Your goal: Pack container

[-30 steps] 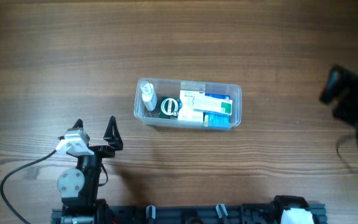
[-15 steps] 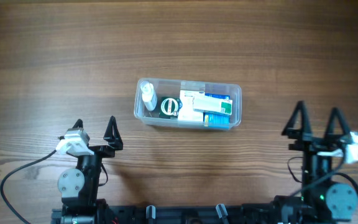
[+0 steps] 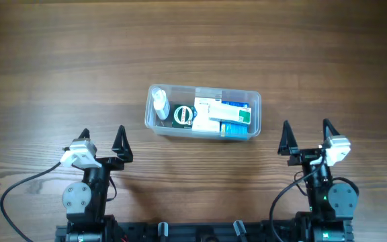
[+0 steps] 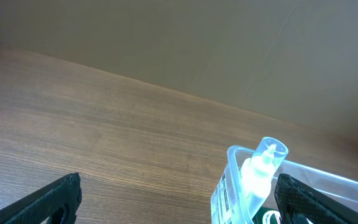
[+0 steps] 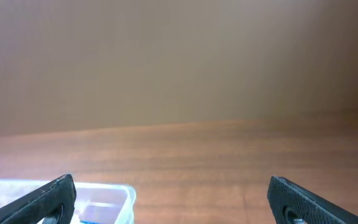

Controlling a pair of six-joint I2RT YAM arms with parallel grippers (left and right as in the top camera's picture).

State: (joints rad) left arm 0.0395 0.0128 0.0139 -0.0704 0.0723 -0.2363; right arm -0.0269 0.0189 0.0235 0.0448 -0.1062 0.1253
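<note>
Two grippers stand on the robot's side of the container, and neither touches it. We find the container upright on the table, its long side running left to right.

Contents, by position in the container:
- Left end: a small clear spray bottle.
- Just right of the bottle: a square dark green item with a round white mark; we cannot tell what it is.
- Middle and right end: small boxes packed side by side, one white, one blue, one teal.

The left gripper sits well apart from the container, off its near left corner, with jaws spread wide and nothing between them. The right gripper sits near the container's near right corner, also wide and empty.

In the left wrist view we see the container's left end and the bottle ahead. In the right wrist view only one corner of the container shows, at lower left.
</note>
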